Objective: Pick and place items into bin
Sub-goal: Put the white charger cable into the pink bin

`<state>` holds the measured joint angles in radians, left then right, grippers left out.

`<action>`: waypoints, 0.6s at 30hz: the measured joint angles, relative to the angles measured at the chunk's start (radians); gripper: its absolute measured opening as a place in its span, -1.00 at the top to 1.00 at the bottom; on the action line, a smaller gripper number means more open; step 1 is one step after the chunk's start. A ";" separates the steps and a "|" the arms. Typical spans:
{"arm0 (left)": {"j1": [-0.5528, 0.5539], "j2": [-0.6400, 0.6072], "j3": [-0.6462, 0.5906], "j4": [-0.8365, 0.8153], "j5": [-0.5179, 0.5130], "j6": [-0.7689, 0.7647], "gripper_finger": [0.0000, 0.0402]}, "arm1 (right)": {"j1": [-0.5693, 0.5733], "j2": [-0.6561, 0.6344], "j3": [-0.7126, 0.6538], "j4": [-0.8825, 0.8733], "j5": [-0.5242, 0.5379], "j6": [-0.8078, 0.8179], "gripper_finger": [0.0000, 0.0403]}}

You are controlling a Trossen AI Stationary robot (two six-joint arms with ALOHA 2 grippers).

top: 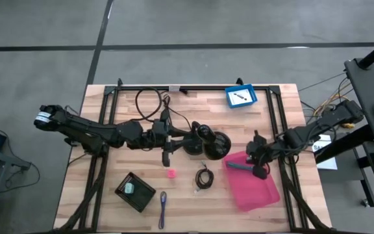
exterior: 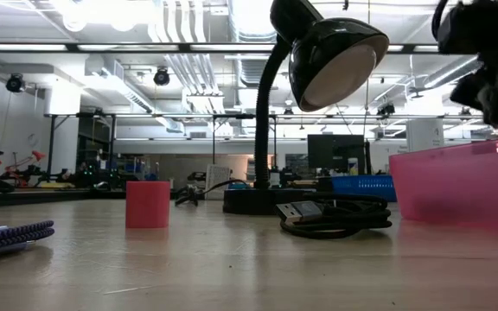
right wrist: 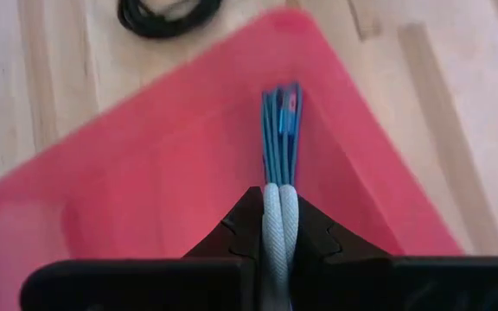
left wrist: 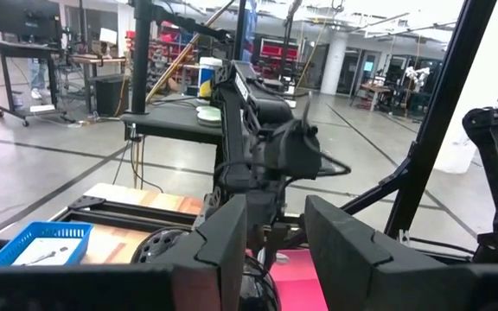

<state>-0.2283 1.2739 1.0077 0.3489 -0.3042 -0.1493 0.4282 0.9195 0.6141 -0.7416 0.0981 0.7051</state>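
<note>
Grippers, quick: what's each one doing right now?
Left gripper: open, holding nothing, near the lamp.
Right gripper: shut on the bundled teal cable, over the pink bin.

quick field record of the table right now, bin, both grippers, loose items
bin: pink bin at the table's right front
right gripper: right gripper above the bin, shut on the bundled teal cable
left gripper: left gripper mid-table beside the black desk lamp, jaws apart, holding nothing visible
loose items: pink cube, coiled black cable, bundled purple cable
other: blue tray at the back edge, black box at front left
</note>
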 joint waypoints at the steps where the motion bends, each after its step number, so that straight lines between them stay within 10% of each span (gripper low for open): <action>1: 0.000 0.000 0.000 0.000 0.000 0.000 0.48 | 0.000 0.000 -0.009 -0.001 -0.008 0.003 0.91; 18: 0.000 0.000 0.000 0.000 -0.010 0.000 0.48 | -0.001 0.001 -0.095 0.060 0.027 0.134 0.91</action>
<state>-0.2283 1.2743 1.0077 0.3485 -0.3143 -0.1493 0.4272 0.9201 0.5194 -0.6812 0.1254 0.8387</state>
